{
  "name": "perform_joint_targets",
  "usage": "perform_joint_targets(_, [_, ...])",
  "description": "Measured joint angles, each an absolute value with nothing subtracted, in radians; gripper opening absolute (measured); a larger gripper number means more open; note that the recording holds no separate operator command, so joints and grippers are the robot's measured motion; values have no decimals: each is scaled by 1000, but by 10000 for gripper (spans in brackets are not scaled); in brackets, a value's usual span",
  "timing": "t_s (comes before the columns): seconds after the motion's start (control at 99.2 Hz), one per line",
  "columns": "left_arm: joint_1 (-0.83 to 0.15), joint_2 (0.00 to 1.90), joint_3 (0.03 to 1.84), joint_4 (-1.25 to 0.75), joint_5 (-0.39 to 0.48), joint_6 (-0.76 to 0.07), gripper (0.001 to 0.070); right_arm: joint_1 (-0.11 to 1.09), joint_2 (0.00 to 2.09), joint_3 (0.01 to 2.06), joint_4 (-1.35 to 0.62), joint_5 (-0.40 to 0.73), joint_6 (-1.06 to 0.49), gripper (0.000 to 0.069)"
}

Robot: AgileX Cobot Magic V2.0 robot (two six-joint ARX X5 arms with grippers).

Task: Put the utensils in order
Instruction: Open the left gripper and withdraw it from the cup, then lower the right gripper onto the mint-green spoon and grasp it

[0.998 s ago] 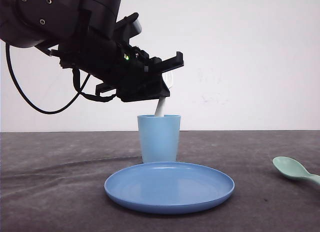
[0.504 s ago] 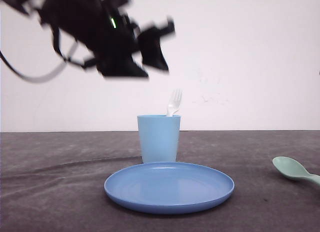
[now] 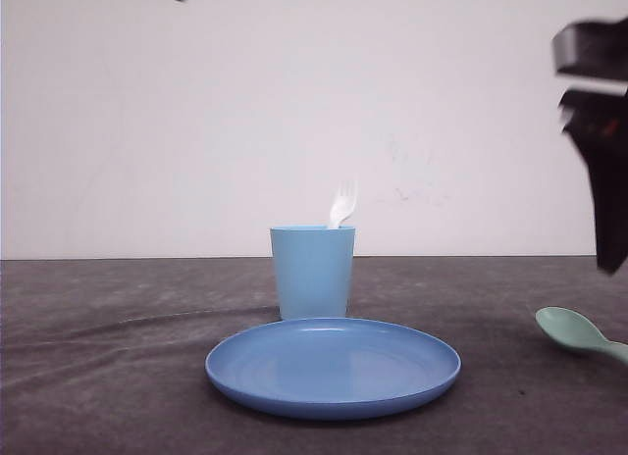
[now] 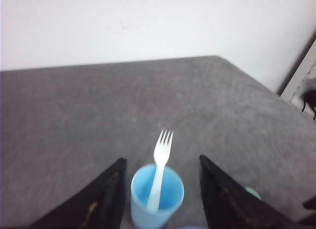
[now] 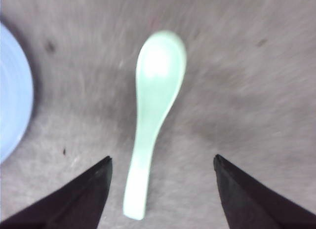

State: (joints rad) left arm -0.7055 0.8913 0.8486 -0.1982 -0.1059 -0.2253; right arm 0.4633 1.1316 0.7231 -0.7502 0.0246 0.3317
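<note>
The white fork [image 3: 341, 206] stands tines-up in the light blue cup [image 3: 312, 271]; from the left wrist view the fork [image 4: 160, 166] leans on the cup's [image 4: 157, 197] rim. My left gripper [image 4: 160, 162] hangs open well above the cup, touching nothing. The mint-green spoon [image 3: 576, 333] lies flat on the grey cloth at the right edge. In the right wrist view the spoon [image 5: 154, 104] lies lengthwise, its handle end between the spread fingers of my right gripper [image 5: 162, 161]. That gripper is open above it, apart from it.
A blue round plate [image 3: 333, 367] sits on the cloth in front of the cup; its edge [image 5: 11, 93] shows beside the spoon. The right arm [image 3: 601, 141] hangs dark at the right edge. A white wall stands behind the table.
The left arm has let go of the fork in the cup and risen up and out to the upper left. The right arm has come in at the right, over the spoon.
</note>
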Motion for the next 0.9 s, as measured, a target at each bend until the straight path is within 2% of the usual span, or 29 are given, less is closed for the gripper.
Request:
perform_joint_targets(0.181, [-706, 793, 849, -319, -106, -226, 273, 500, 1234, 723, -716, 76, 358, 401])
perform_joint_targets(0.403, [-706, 758, 849, -400, -106, -226, 273, 505, 1339, 723, -680, 79, 372, 390])
perform_joint_targets(0.797, [-706, 758, 849, -466, -106, -226, 273, 512, 1402, 727, -624, 75, 380, 119])
perform_joint_targets(0.897, [-706, 758, 849, -468, -106, -226, 273, 511, 1402, 727, -621, 78, 383, 82])
